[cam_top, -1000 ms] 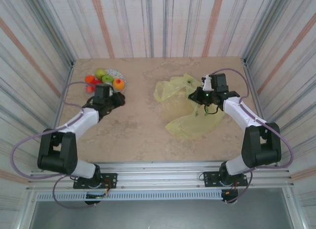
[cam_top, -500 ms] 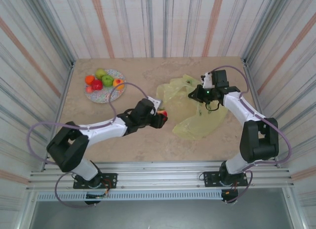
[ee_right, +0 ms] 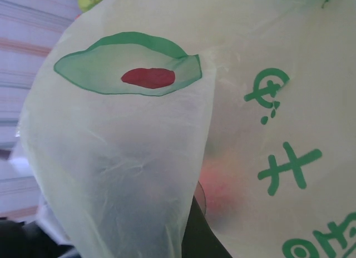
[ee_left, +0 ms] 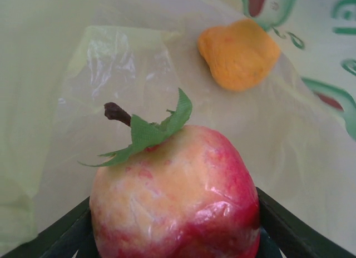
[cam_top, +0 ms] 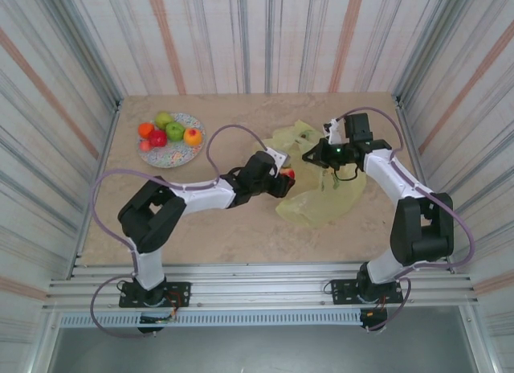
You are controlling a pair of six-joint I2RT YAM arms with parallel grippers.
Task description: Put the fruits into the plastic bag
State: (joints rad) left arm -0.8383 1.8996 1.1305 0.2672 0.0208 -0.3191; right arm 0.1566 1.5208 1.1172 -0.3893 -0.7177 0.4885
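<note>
I'm watching my left gripper (cam_top: 286, 181) clamping a glossy red-and-yellow toy apple (ee_left: 178, 197) at the thin yellow-green avocado-print plastic bag (cam_top: 321, 198)'s mouth. A bumpy orange toy fruit (ee_left: 239, 52) is lying inside. My right gripper (cam_top: 310, 157) is pinching the rim; the other fruits (cam_top: 175, 131) are sitting on the round speckled plate (cam_top: 178, 156), back left.

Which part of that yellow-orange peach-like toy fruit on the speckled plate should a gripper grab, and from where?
Probably its round middle, from straight above. The yellow-orange peach-like fruit sits at the speckled plate's right edge, with a green fruit close on its left, so closing near-to-far should avoid that neighbour.
</note>
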